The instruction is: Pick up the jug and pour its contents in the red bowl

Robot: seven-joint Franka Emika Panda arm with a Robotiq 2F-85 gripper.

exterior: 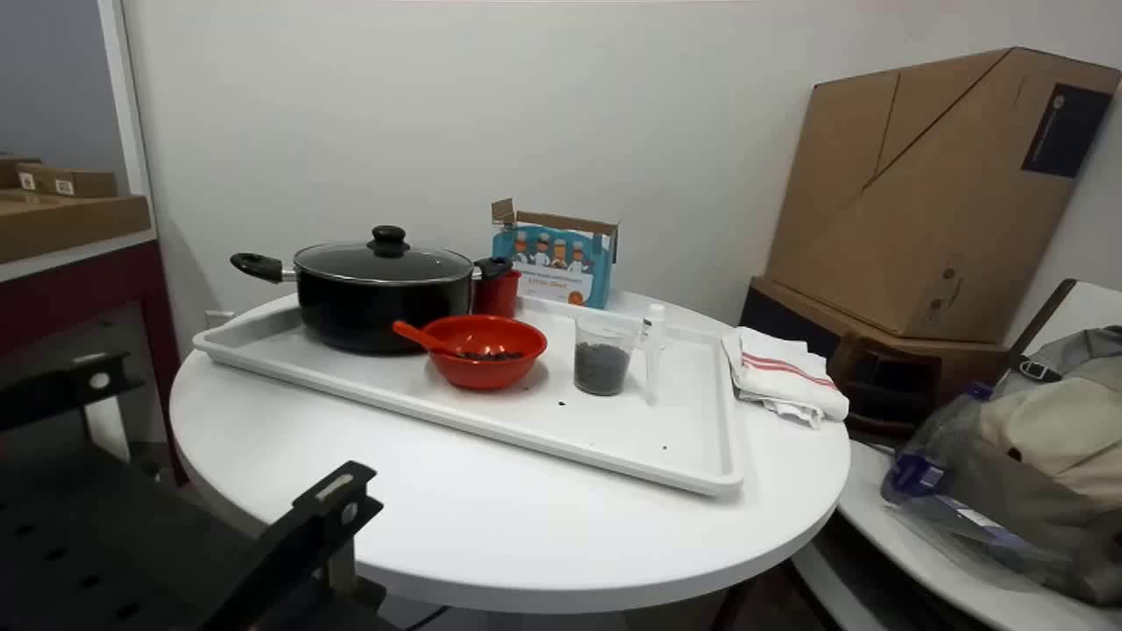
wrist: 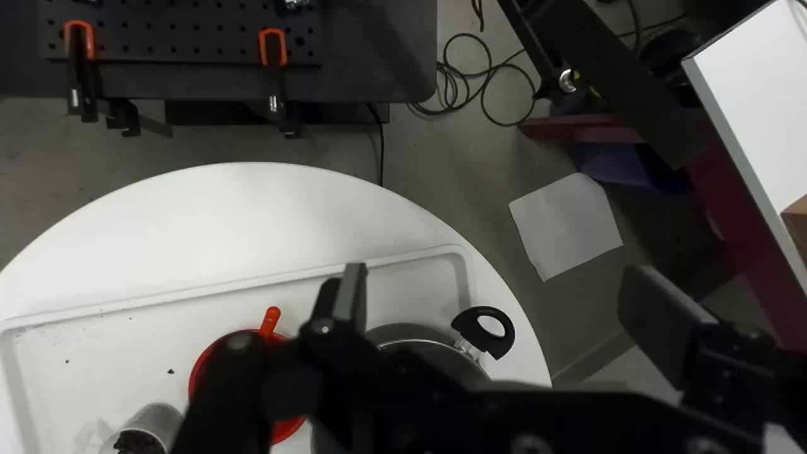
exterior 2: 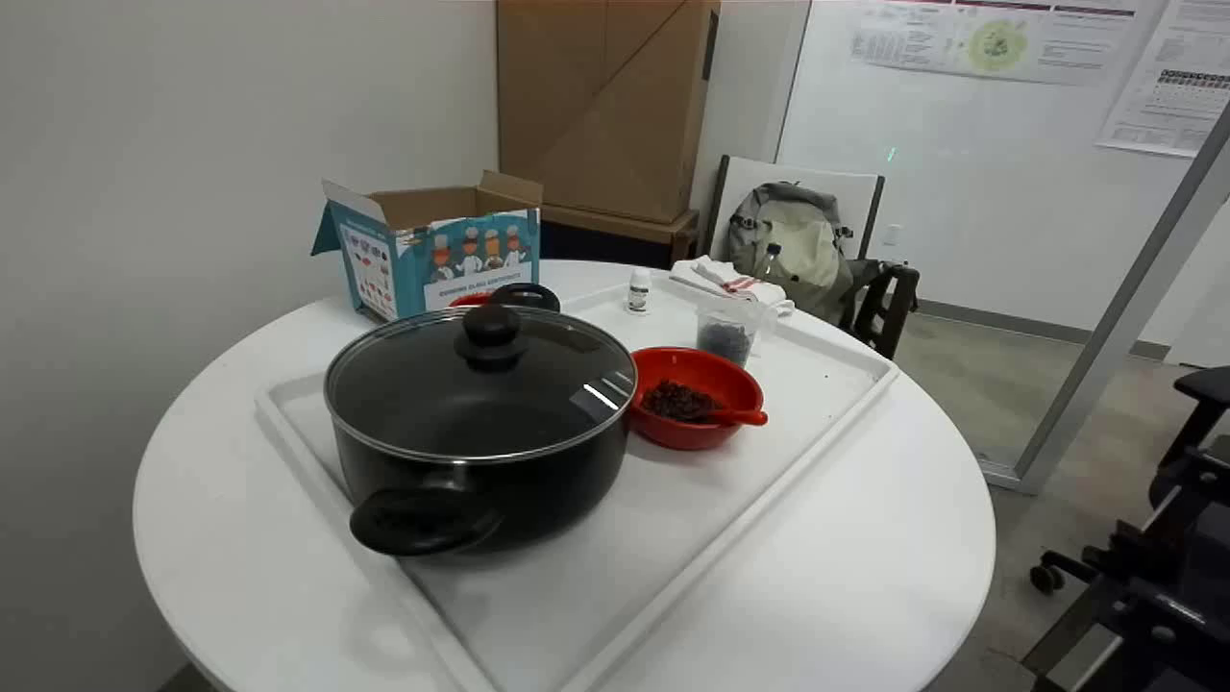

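**Small see-through grey cylindrical jug point(exterior: 600, 359) stands upright beside a shallow round glossy red bowl point(exterior: 484, 377)**

The jug rests on a rectangular white tray point(exterior: 684, 421) with a raised rim, which lies on the round white tabletop point(exterior: 491, 517). Dark bits point(exterior 2: 724, 341) fill much of the jug and show through its wall in both exterior views. The bowl stands just beside it on the same tray, a narrow gap between them. More dark bits lie in the bowl, where a bright red utensil handle point(exterior: 416, 336) slants out over the rim. A few dark specks point(exterior: 562, 403) dot the tray near the jug.

In the wrist view the black gripper point(wrist: 495, 277) has its fingers point(wrist: 354, 299) spread wide apart; it covers part of the bowl and part of a large round black pot point(exterior: 383, 315) with black handles and a glass lid point(exterior: 351, 261). The pot stands on the tray near the bowl; whether the two touch cannot be told. In both exterior views a red cup point(exterior: 497, 295) is partly hidden by the pot, and an open-topped blue cardboard box point(exterior: 561, 263) printed with cartoon chefs stands on the tabletop beside the tray. A folded white cloth point(exterior: 784, 377) with red stripes lies at the tray's end nearest the jug.
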